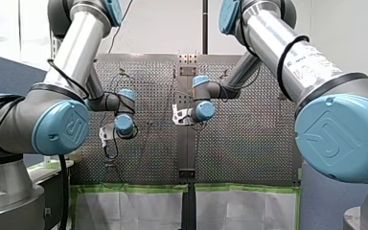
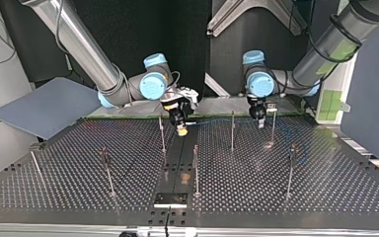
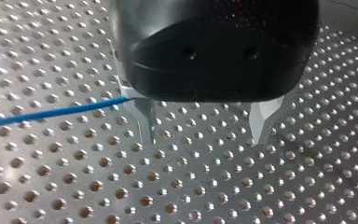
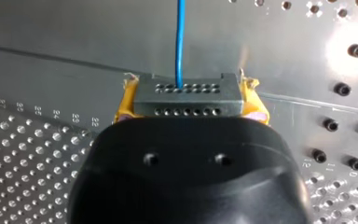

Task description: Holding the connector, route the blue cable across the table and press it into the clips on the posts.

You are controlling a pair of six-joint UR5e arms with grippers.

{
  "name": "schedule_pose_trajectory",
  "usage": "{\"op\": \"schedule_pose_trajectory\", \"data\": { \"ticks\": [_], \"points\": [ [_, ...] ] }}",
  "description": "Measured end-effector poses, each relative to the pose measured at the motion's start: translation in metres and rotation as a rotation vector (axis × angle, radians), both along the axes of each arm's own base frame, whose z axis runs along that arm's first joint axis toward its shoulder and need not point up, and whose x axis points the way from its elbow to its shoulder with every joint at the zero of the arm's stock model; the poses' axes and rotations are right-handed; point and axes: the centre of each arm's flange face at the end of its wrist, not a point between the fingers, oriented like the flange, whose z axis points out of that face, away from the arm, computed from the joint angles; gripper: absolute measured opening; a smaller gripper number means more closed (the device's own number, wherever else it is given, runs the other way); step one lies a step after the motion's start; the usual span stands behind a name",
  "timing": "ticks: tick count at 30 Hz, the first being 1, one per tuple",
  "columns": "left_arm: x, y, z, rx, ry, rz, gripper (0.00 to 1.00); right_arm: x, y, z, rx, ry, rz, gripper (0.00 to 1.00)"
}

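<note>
Black housing of my right gripper [image 4: 191, 100] fills the right wrist view, its yellow pads [image 4: 127, 100] clamped on the grey perforated metal connector [image 4: 186, 95]. Thin blue cable [image 4: 181, 42] exits the connector's face over the perforated metal table [image 4: 23, 154]. My left gripper [image 3: 205, 133] is spread wide, gripping nothing. The cable meets the outer side of one of its metal fingers [image 3: 145, 114].

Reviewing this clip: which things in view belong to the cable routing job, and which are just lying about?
In the job: connector, held in my right gripper; blue cable; posts; my left gripper, open.
Lying about: grey panel beside the table; black plate at its edge.
</note>
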Motion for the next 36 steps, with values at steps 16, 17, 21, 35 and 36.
{"op": "schedule_pose_trajectory", "data": {
  "ticks": [16, 17, 21, 35, 36],
  "points": [
    [-0.056, -0.034, 0.029, -0.041, -0.068, -0.081, 1.0, -0.003, -0.002, -0.001, 0.011, -0.006, -0.012, 0.0],
    [-0.06, -0.035, 0.03, -0.042, -0.066, -0.083, 1.0, -0.003, -0.002, -0.001, 0.012, -0.005, -0.013, 0.0],
    [-0.079, -0.04, 0.034, -0.043, -0.05, -0.099, 1.0, -0.003, -0.002, -0.001, 0.016, -0.001, -0.013, 0.0],
    [-0.137, -0.08, 0.068, -0.04, -0.086, -0.223, 1.0, -0.015, -0.015, -0.002, 0.018, 0.004, -0.043, 0.0],
    [-0.137, -0.086, 0.076, -0.051, -0.106, -0.239, 1.0, -0.016, -0.015, -0.002, 0.018, 0.004, -0.045, 0.0]
  ]
}}
